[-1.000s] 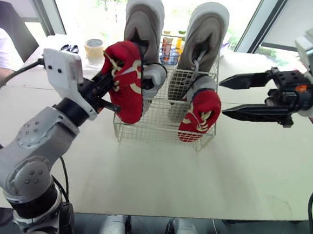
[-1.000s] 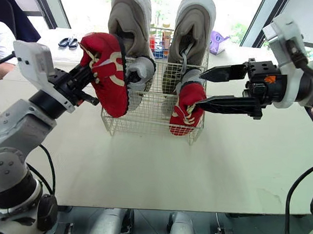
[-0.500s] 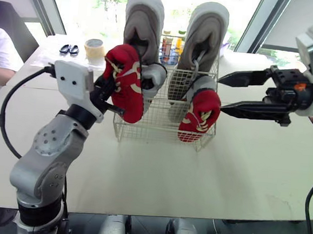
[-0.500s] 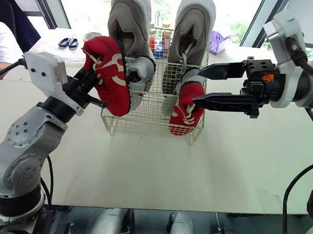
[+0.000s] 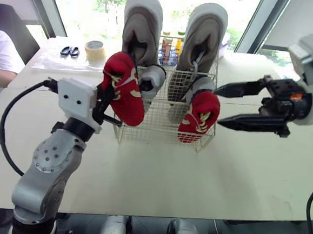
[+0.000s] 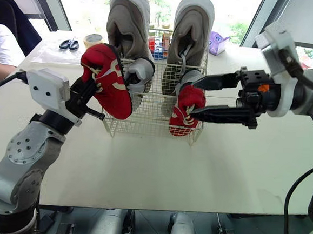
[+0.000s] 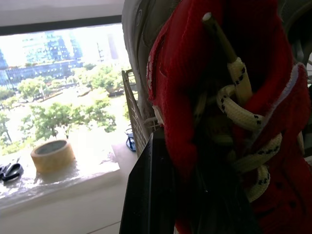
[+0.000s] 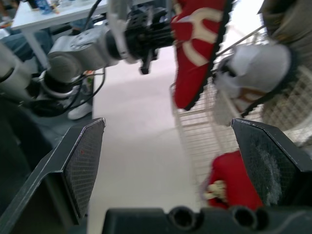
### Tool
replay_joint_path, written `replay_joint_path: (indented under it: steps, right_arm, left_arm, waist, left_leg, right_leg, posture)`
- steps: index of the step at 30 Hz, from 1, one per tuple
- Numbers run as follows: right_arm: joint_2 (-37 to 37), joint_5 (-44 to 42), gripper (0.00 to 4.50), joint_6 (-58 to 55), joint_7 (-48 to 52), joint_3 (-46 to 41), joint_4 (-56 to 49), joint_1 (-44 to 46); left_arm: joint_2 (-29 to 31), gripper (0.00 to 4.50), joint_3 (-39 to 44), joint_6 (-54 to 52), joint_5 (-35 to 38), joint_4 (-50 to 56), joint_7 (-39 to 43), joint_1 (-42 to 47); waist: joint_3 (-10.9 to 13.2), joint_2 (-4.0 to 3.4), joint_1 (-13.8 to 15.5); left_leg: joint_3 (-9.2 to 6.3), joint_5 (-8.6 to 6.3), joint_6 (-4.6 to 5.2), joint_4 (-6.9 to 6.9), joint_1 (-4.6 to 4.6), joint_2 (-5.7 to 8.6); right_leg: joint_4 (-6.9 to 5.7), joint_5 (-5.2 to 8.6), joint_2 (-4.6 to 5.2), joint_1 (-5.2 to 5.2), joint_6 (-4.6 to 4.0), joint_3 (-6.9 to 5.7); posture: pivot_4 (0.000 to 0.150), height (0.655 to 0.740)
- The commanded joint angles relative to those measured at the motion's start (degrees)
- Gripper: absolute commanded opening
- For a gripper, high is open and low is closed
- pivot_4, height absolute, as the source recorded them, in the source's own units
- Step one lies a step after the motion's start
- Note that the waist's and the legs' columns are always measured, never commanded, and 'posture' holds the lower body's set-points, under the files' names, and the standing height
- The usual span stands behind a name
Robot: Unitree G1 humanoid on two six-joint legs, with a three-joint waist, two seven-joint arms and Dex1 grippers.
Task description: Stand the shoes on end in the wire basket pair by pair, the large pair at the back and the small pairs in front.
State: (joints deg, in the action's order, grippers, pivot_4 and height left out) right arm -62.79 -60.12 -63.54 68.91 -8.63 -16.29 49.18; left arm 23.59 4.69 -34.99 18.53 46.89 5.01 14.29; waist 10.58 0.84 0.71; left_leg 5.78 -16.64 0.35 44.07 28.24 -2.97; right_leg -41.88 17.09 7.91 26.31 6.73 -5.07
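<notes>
My left gripper (image 5: 107,95) is shut on a red shoe (image 5: 124,87) with cream laces, holding it sole inward against the front left corner of the wire basket (image 5: 157,118). In the left wrist view the red shoe (image 7: 243,97) rests against one black finger (image 7: 151,195). Two large grey shoes (image 5: 142,29) (image 5: 206,37) stand on end at the back of the basket. The other red shoe (image 5: 200,115) stands at the front right, with small grey-white shoes (image 5: 151,76) behind. My right gripper (image 5: 216,106) is open, just right of that standing shoe.
A tape roll (image 5: 95,50) and scissors (image 5: 70,50) lie on the far left of the table (image 5: 195,174). Bottles (image 5: 170,42) stand behind the basket. A person in a white sleeve (image 5: 1,56) sits at the left. The table's front half is bare.
My left wrist has swung in to the right and lower, tipping the red shoe closer against the basket. My right gripper, still open, has moved slightly left and down toward the standing red shoe.
</notes>
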Motion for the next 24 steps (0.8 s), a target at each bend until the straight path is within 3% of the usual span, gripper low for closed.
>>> replay_joint_path:
  steps: [1, 8, 11, 15, 22, 23, 24]
  right_arm:
    - [-0.22, -2.48, 4.50, -0.59, -1.69, -3.23, -2.02, -0.32]
    - [-0.67, -5.10, 4.50, -1.07, -3.80, -4.92, -4.54, -3.15]
    - [0.08, -6.65, 4.50, -1.02, -5.78, -5.74, -5.65, -3.82]
    - [-0.01, -6.76, 4.50, -0.32, -6.84, -5.97, -5.91, -5.13]
    - [0.05, -6.90, 4.50, 0.60, -7.05, -6.01, -5.66, -6.02]
    - [0.08, -6.74, 4.50, 0.83, -6.94, -5.92, -5.51, -6.15]
    - [0.07, -6.62, 4.50, 1.05, -6.85, -5.87, -5.42, -6.30]
  left_arm:
    - [0.77, 0.05, -3.05, 0.37, -1.49, -0.57, 2.41, -0.08]
    - [3.12, 0.05, -4.96, 2.72, -5.09, -0.16, 5.01, -0.50]
    - [1.15, 0.05, -3.75, 4.94, -9.71, -1.55, 1.08, -2.40]
    - [-0.90, 0.05, -3.90, 5.55, -10.49, -1.95, 0.98, -3.61]
    - [-5.69, 0.05, 0.33, -1.81, -3.45, -0.19, 1.05, -4.58]
    - [-6.17, 0.84, 1.13, -2.67, -2.36, 0.29, 1.14, -4.67]
    - [-6.17, 1.20, 1.80, -3.52, -1.08, 0.91, 1.74, -4.92]
  waist:
    - [0.00, 0.00, 0.04]
    - [-0.03, -0.02, 0.02]
    - [-0.03, -0.02, -0.11]
    - [-0.03, -0.03, -0.13]
    - [-0.04, -0.04, -0.13]
    - [-0.04, -0.04, -0.13]
    - [-0.04, -0.05, -0.06]
  left_leg:
    - [0.00, 0.00, 0.00, 0.00, 0.00, 0.00]
    - [0.00, -0.03, 0.05, 0.01, 0.01, 0.01]
    - [-0.03, -0.03, 0.05, 0.00, 0.03, -0.02]
    - [-0.03, -0.04, 0.06, -0.02, -0.02, -0.05]
    - [-0.10, -0.05, 0.10, -0.02, -0.04, -0.06]
    - [-0.10, -0.05, 0.09, -0.02, -0.04, -0.06]
    - [-0.10, -0.05, 0.10, -0.02, -0.05, -0.06]
  right_leg:
    - [0.00, 0.00, 0.00, 0.00, 0.00, 0.00]
    - [0.04, 0.00, 0.01, -0.02, 0.00, 0.00]
    - [0.03, 0.00, 0.00, 0.03, 0.00, 0.00]
    - [0.02, 0.00, -0.03, 0.02, 0.00, 0.01]
    - [0.02, 0.00, -0.03, 0.01, 0.00, 0.03]
    - [0.02, 0.00, -0.04, 0.01, 0.00, 0.03]
    - [0.02, 0.00, -0.04, 0.00, 0.00, 0.03]
  posture:
    - [0.150, 0.6675]
    - [0.150, 0.6675]
    - [0.150, 0.6675]
    - [0.150, 0.6675]
    - [0.150, 0.6675]
    - [0.150, 0.6675]
    - [0.150, 0.6675]
